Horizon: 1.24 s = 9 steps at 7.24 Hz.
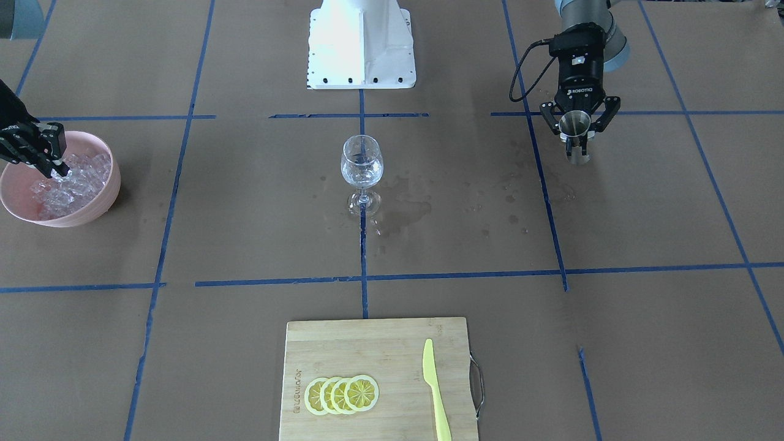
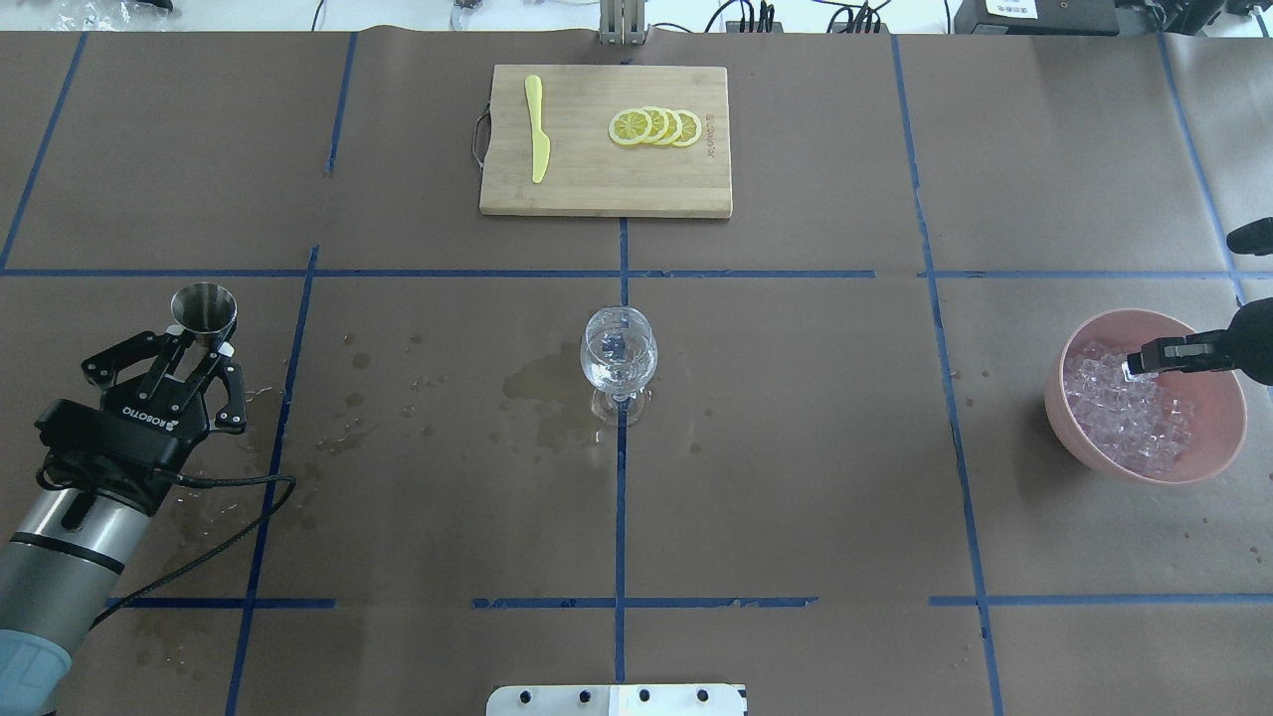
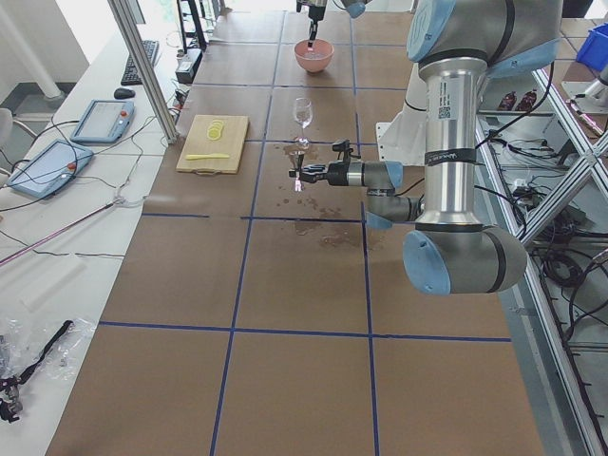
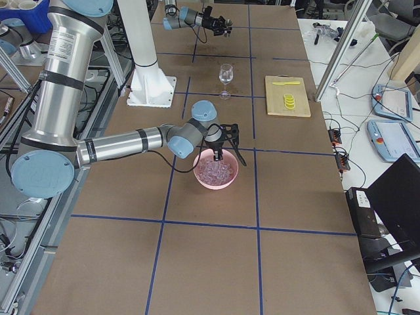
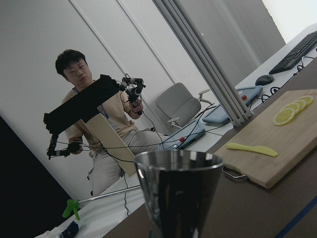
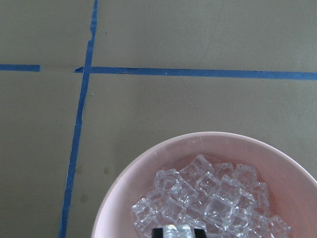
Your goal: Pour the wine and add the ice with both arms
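Right gripper (image 2: 1134, 364) down in the ice (image 2: 1124, 413), fingertips pinching one ice cube (image 6: 177, 229)!
Pink bowl (image 2: 1221, 438) sits beneath it; left gripper (image 2: 199, 350) clamps a steel jigger (image 2: 204, 306), wine glass (image 2: 619, 350) standing between both grippers.

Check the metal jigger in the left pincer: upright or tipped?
Tipped. The jigger is held at a slant in the left pincer, its rim above the narrowing body in the wrist view. Contents: cannot tell.
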Each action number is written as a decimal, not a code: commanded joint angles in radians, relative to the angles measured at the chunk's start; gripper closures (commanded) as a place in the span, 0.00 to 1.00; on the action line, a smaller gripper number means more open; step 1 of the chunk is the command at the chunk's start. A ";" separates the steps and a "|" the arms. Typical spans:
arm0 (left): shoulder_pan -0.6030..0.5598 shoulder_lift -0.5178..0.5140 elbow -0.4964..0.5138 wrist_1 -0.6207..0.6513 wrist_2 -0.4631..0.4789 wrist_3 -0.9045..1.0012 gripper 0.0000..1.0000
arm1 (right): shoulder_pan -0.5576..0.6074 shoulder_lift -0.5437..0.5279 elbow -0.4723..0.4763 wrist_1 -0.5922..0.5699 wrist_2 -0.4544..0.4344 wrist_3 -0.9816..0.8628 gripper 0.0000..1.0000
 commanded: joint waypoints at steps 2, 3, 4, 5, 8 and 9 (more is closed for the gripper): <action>0.002 0.004 0.128 -0.001 0.044 -0.336 1.00 | 0.046 0.000 0.044 0.003 0.033 0.001 1.00; 0.005 0.004 0.139 -0.001 0.053 -0.417 1.00 | 0.052 -0.003 0.074 0.001 0.041 0.004 1.00; 0.006 0.003 0.140 -0.001 0.066 -0.493 1.00 | 0.067 -0.002 0.090 0.001 0.050 0.023 1.00; 0.015 0.001 0.142 0.002 0.092 -0.531 1.00 | 0.069 -0.002 0.108 0.001 0.050 0.043 1.00; 0.038 -0.014 0.200 0.013 0.112 -0.614 1.00 | 0.078 0.000 0.138 0.003 0.055 0.056 1.00; 0.052 -0.023 0.206 0.020 0.112 -0.630 1.00 | 0.081 0.001 0.145 0.005 0.056 0.075 1.00</action>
